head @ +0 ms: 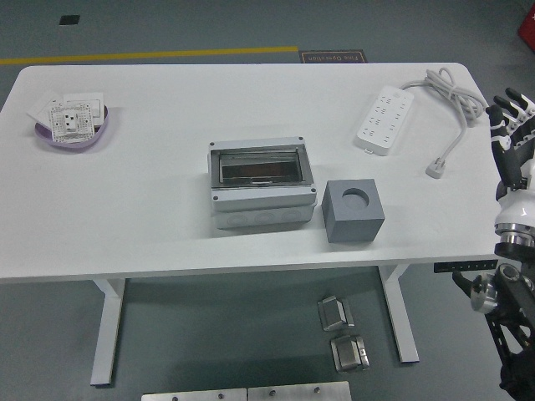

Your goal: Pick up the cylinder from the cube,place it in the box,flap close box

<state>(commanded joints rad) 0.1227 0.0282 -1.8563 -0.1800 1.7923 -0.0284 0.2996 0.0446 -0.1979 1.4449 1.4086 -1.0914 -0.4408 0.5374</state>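
A grey cube (pixel 353 210) with a round hole in its top stands right of centre on the white table (pixel 150 217); I see no cylinder in the hole. Just left of it sits the grey box (pixel 261 182), its transparent flap lying down over the front. My right hand (pixel 510 121) hovers at the table's right edge, fingers spread and pointing up, holding nothing, well to the right of the cube. The left arm is out of the picture.
A white power strip (pixel 384 118) with its cable and plug (pixel 436 169) lies at the back right. A purple dish (pixel 73 125) holding white socket plates sits at the back left. Metal parts lie on the floor below the table.
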